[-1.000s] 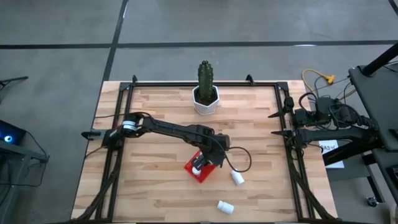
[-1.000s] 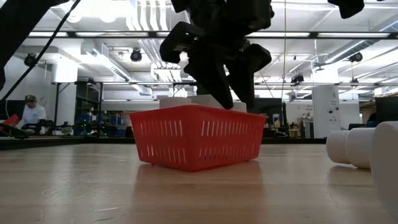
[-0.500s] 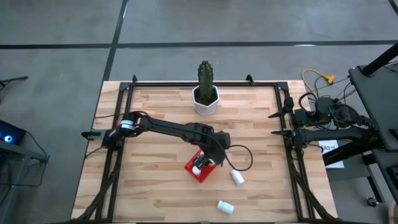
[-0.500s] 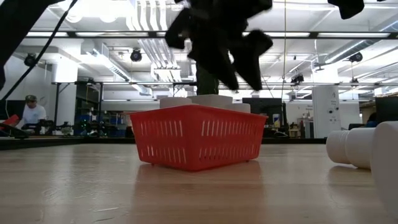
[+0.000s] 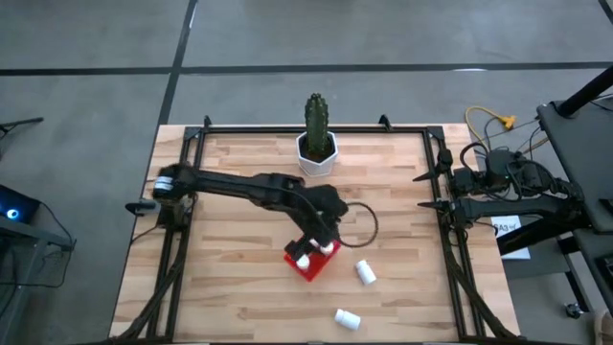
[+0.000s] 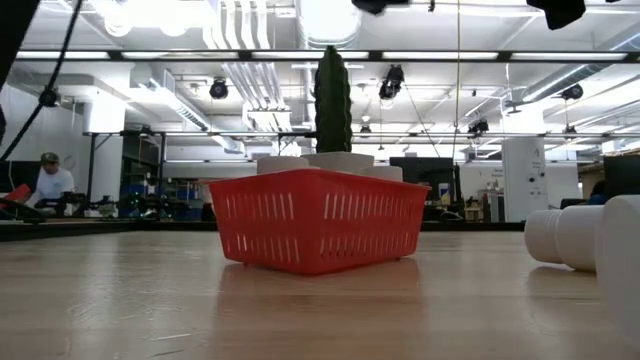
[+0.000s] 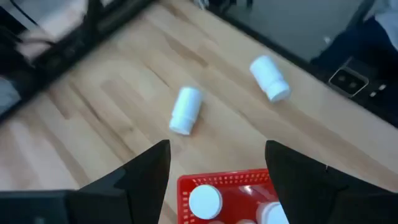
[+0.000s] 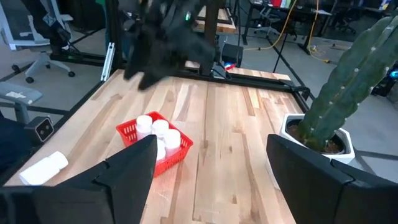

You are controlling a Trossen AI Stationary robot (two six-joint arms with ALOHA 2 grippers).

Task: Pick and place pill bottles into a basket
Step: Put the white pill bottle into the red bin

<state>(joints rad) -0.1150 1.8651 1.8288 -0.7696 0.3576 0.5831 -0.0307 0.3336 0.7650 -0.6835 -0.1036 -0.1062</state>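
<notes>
- High view: the left gripper (image 5: pixel 321 233) hangs above the far edge of the basket (image 5: pixel 308 264), and the arm covers part of that edge, so the count of bottles inside cannot be made here; two white caps show at its near side.
- Low view: the basket wall (image 6: pixel 315 230) hides the bottles' bodies; only white tops rise over the rim. The left gripper is out of this picture but for a dark scrap at the upper edge. Two bottles are cut off at the right border (image 6: pixel 590 235).
- Left wrist view: the basket (image 7: pixel 227 183) is cut by the frame edge, with at least two caps seen in it. The left fingers (image 7: pixel 146 171) stand wide apart with nothing between them.
- Right wrist view: the right fingers (image 8: pixel 134 165) are spread wide and empty. The right arm waits at the table's right edge, its gripper (image 5: pixel 428 190) well apart from the basket.
- Two bottles lie on their sides on bare wood: one (image 5: pixel 366 273) just right of the basket, the other (image 5: pixel 347 318) near the front edge of the table (image 5: pixel 239 287).
- Open wood lies left of the basket and in front of it; the cactus pot (image 5: pixel 317 153) stands at the far edge, well apart.
</notes>
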